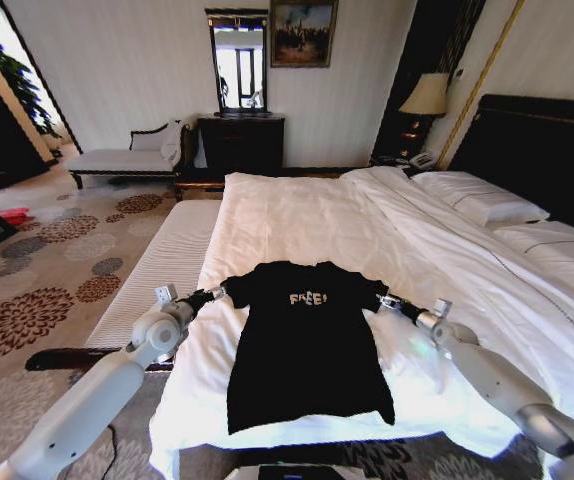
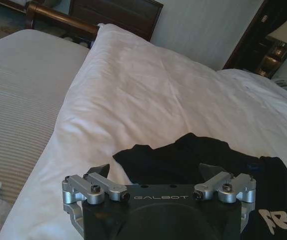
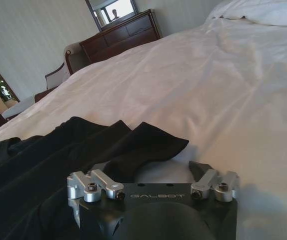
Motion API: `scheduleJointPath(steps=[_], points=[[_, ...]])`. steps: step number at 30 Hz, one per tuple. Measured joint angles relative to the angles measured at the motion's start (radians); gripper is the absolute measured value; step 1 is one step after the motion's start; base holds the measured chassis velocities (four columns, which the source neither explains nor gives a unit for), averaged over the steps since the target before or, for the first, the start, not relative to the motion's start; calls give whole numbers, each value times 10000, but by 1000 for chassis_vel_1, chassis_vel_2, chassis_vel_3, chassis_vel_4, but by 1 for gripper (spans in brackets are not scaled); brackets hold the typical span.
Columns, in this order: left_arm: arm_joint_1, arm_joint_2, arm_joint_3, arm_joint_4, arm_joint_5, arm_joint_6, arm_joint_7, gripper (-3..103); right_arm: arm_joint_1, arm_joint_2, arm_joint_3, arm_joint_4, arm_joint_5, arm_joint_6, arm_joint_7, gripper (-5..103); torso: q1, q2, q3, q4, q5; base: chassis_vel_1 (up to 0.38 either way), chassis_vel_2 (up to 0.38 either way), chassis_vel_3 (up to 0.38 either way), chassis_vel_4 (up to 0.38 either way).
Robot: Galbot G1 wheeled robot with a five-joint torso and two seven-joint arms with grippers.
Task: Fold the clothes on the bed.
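Lower centre of the head view: black T-shirt (image 1: 309, 345) lies flat, chest up, on the white bed (image 1: 297, 215), near the foot edge, "FREE!" lettering readable, both sleeves spread out. Left gripper (image 1: 210, 295) sits at centre-left of the frame, right at the tip of the shirt's left-hand sleeve, arm running in from the lower left corner. Left wrist view: left gripper (image 2: 153, 172) fingers apart, sleeve hem lying between them at the fingertips, not clamped; shirt (image 2: 193, 155) fills the lower right of that frame, white duvet above. Right gripper (image 1: 388, 300) is at centre-right of the head view, touching the tip of the other sleeve, arm coming in from the lower right corner. Right wrist view: right gripper (image 3: 151, 167) fingers also apart, with the sleeve corner (image 3: 148, 145) lying just ahead and between them, not pinched; remaining black fabric runs off to the lower left of that frame. Striped bench (image 1: 162, 270) stands beside the bed on the left of the head view.
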Motion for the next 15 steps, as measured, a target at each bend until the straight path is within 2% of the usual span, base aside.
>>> scheduleJointPath(steps=[1,5,6,8,10,14,15], points=[[0,0,0,0,0,0,0,100,0,0,0,0,0,0,0,90,0,0,0,0,0,0,0,0,0],[150,7,-57,-78,33,-19,-13,100,82,132,-44,-175,-100,12,-22,69,0,0,0,1,1,0,0,0,0],[150,7,-57,-78,33,-19,-13,100,82,132,-44,-175,-100,12,-22,69,0,0,0,1,1,0,0,0,0],[206,33,-112,-118,41,-26,-25,100,75,145,-47,-176,-161,20,-32,58,0,0,0,2,0,0,0,0,0],[217,39,-128,-125,40,-28,-31,100,60,142,-47,-153,-166,23,-35,58,0,0,0,1,0,0,0,0,0],[243,46,-166,-160,40,-44,-71,100,-80,92,28,-15,-194,43,-31,37,0,0,0,2,2,0,0,0,0],[247,44,-169,-169,41,-46,-80,100,-122,79,61,16,-205,48,-27,37,0,0,1,1,2,0,0,0,0]])
